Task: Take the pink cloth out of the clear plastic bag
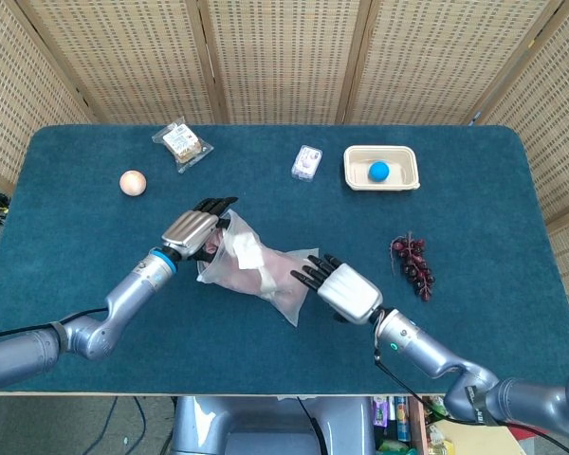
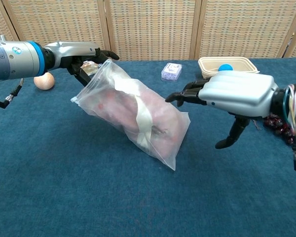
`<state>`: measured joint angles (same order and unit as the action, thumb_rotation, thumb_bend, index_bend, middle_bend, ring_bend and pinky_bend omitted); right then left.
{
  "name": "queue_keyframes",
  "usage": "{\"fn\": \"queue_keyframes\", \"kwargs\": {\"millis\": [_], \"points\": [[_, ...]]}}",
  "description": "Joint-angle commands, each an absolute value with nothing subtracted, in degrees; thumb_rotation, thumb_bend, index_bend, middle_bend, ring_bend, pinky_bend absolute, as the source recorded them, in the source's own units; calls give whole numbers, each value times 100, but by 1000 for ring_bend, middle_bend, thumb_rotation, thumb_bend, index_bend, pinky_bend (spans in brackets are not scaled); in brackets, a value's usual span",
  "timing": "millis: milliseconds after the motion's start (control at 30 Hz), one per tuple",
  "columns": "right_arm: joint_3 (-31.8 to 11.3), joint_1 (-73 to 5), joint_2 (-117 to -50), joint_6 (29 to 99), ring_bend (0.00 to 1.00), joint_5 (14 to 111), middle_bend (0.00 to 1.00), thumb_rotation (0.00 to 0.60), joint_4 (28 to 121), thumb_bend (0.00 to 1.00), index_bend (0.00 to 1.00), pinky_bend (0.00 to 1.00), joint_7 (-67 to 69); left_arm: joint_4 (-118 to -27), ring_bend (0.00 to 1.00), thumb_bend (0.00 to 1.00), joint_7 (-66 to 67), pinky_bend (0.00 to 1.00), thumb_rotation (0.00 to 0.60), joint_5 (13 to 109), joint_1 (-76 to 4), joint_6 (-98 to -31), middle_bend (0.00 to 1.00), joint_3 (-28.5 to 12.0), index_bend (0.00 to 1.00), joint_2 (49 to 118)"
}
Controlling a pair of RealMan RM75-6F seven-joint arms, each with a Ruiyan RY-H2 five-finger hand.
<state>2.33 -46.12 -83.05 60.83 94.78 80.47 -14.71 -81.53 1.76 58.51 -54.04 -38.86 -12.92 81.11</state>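
Note:
A clear plastic bag [image 1: 259,268] [image 2: 136,114] lies tilted near the table's middle, its lower corner on the blue cloth. The pink cloth [image 2: 119,104] [image 1: 276,270] shows through it, still inside, with a white strip across it. My left hand [image 1: 192,230] [image 2: 81,55] holds the bag's upper left edge and keeps that end raised. To the right, my right hand [image 1: 341,289] [image 2: 237,96] hovers apart from the bag, fingers spread, holding nothing.
Along the far side lie a snack packet [image 1: 181,143], a small white box [image 1: 305,162] [image 2: 171,71] and a beige tray [image 1: 353,172] with a blue ball [image 1: 378,171]. A peach-coloured ball [image 1: 133,182] sits at the left, dark grapes [image 1: 413,265] at the right.

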Motion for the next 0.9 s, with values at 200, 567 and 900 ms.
{"fn": "queue_keyframes", "kwargs": {"millis": [200,567,900], "points": [[571,-4881,-8905,6456,304,10795,381,600,6923,1,55,399,-1602,-8312,0,522,413,0,600,5660,-5481,-3975,0,-1286,649,8074],[450,-5229,-9334,6165,479,11059,545,600,6627,0,70,676,-1965,-8341,0,522,577,0,600,5461,-5543,-4017,0,-1248,648,8092],[366,-5416,-9700,6034,569,11179,641,600,6128,1,74,833,-2306,-8348,0,522,555,0,600,5451,-5550,-4028,0,-1239,649,8088]]}}
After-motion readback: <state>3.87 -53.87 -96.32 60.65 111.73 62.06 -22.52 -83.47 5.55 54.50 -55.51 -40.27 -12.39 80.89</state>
